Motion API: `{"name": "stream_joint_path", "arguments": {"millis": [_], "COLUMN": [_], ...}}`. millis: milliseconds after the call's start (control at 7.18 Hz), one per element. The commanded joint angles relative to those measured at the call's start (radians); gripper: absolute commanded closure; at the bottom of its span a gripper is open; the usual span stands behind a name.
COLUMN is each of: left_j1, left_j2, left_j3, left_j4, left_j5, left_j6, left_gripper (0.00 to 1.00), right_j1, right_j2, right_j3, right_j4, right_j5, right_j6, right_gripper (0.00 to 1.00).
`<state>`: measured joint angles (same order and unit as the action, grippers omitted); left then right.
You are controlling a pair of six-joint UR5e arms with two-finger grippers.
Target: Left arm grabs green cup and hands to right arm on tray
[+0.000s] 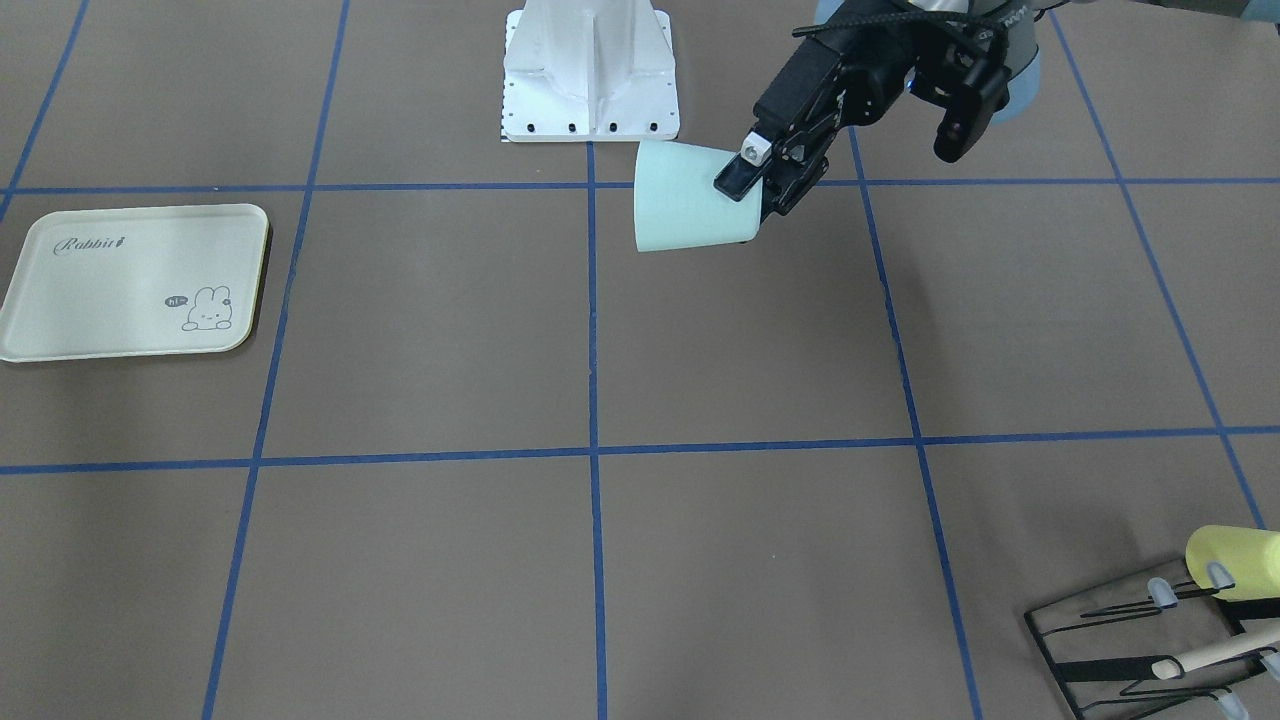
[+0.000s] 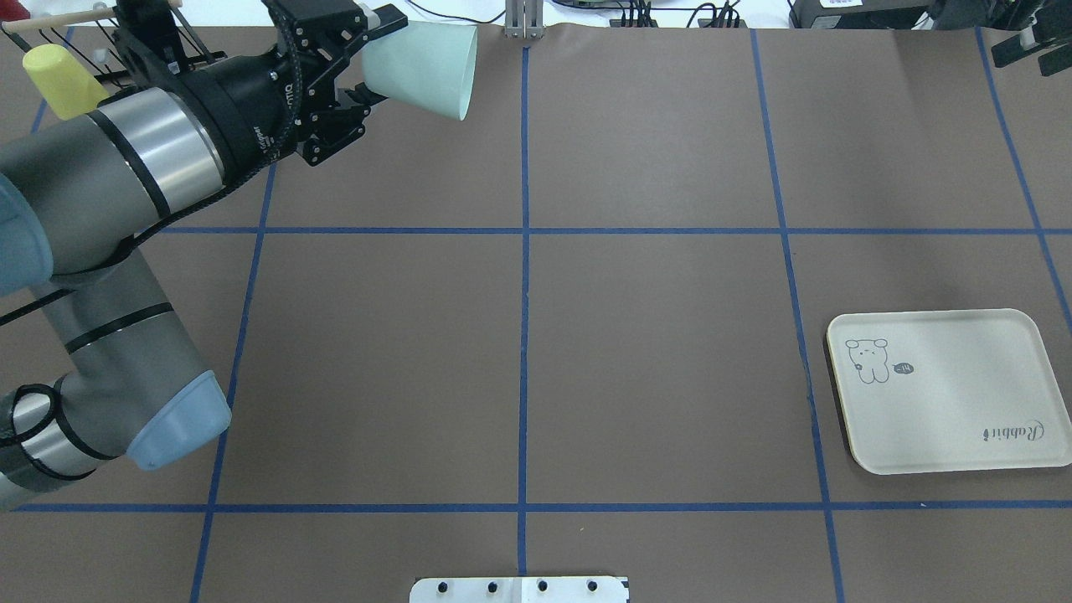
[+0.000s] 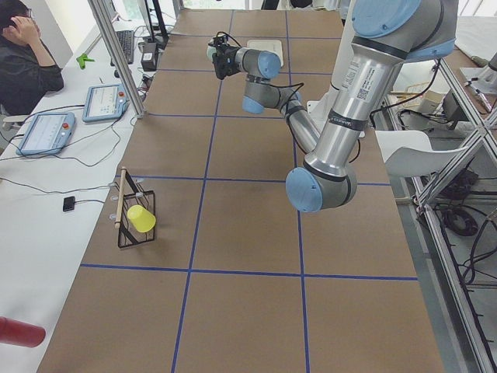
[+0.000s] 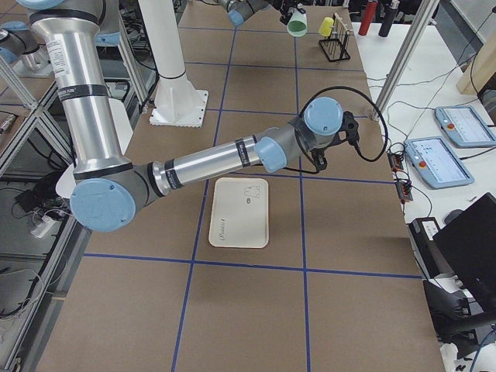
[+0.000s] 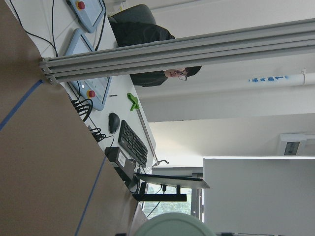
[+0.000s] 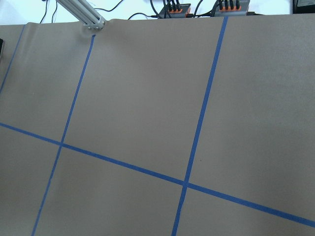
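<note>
My left gripper (image 1: 752, 190) is shut on the pale mint-green cup (image 1: 688, 200) and holds it high above the table. The cup lies on its side with its mouth pointing away from the gripper. It also shows in the overhead view (image 2: 425, 67), held by the left gripper (image 2: 371, 63), and its rim shows at the bottom of the left wrist view (image 5: 172, 227). The cream Rabbit tray (image 2: 955, 410) lies flat and bare at the table's right side. My right gripper (image 2: 1028, 50) hangs far from the cup, beyond the tray; its fingers look apart and hold nothing.
A black wire rack (image 1: 1120, 640) with a pale yellow cup (image 1: 1232, 562) on it stands at the table's far left corner. The white robot base (image 1: 590, 75) is at the near edge. Blue tape lines grid the brown table. An operator sits beside the table.
</note>
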<state>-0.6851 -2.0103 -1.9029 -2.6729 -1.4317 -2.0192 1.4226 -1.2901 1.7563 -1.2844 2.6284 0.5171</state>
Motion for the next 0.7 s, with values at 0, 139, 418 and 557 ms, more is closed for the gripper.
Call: {"name": "stream_joint_path", "arguments": {"millis": [0,139,418,557], "left_j1": [0.002,0.002,0.004,0.036], "left_j2": [-0.001,-0.001,-0.004,-0.004], "left_j3": [0.008,0.008,0.007,0.007], "left_j4": [-0.001,-0.001,-0.002,-0.004], "left_j5": [-0.001,-0.001,-0.001,0.035], "left_j6": [-0.001,-0.003,-0.009,-0.025], "left_gripper": [0.84,0.84,0.84,0.84], "right_j1": [-0.138,-0.225,-0.350,-0.397], "right_j2": [0.008,0.000,-0.003,0.003], "right_j3": [0.023,0.006,0.003,0.009], "right_j4": [0.264,0.492,0.673,0.738], "right_j5": [-0.175,-0.262,-0.367,-0.407], "right_j6": [0.373,0.628,0.834,0.877], "right_gripper": [0.02,0.02,0.02,0.02]}}
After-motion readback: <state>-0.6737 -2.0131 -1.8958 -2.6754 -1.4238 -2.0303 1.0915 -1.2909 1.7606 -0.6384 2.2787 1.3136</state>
